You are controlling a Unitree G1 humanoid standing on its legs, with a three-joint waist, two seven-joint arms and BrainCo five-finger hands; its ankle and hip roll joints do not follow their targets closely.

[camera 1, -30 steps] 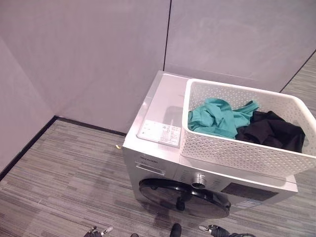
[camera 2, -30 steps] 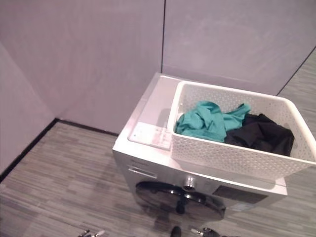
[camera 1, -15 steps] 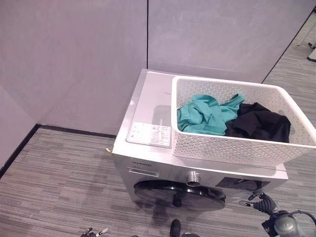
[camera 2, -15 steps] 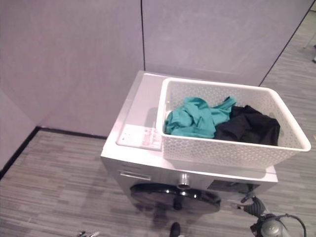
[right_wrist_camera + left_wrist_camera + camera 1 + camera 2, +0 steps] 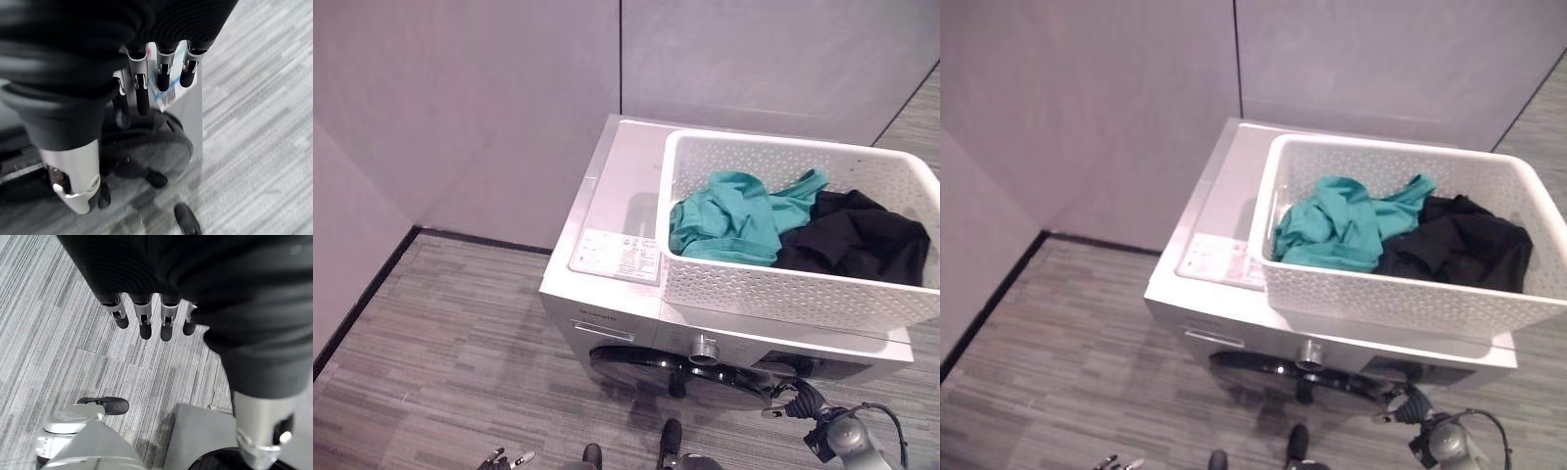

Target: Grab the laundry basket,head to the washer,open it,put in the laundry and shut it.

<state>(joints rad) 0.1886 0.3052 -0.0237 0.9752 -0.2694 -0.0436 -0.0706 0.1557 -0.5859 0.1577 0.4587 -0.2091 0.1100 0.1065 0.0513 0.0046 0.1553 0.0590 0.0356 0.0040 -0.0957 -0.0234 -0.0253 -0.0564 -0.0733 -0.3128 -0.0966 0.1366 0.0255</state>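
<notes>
A white perforated laundry basket [image 5: 783, 294] stands on the right part of the silver washer's top [image 5: 617, 196]. In it lie a teal garment [image 5: 734, 220] and a black garment [image 5: 862, 240]. The washer's dark round door [image 5: 646, 364] is shut, with a silver knob [image 5: 705, 347] above it. My right hand [image 5: 795, 399] hovers low, just off the door's right rim, fingers [image 5: 166, 73] straight and holding nothing; the door [image 5: 156, 142] shows past them. My left hand [image 5: 144, 318] hangs open over the floor, its fingertips [image 5: 506, 457] at the lower left, well clear of the washer.
Grey walls [image 5: 509, 98] meet in a corner behind and to the left of the washer. Striped grey carpet [image 5: 440, 333] spreads to the left and in front. A label sticker [image 5: 617, 255] lies on the washer's top left.
The camera has shifted. My right hand has risen from the bottom edge and come closer to the door's right rim. Basket and laundry have stayed in place.
</notes>
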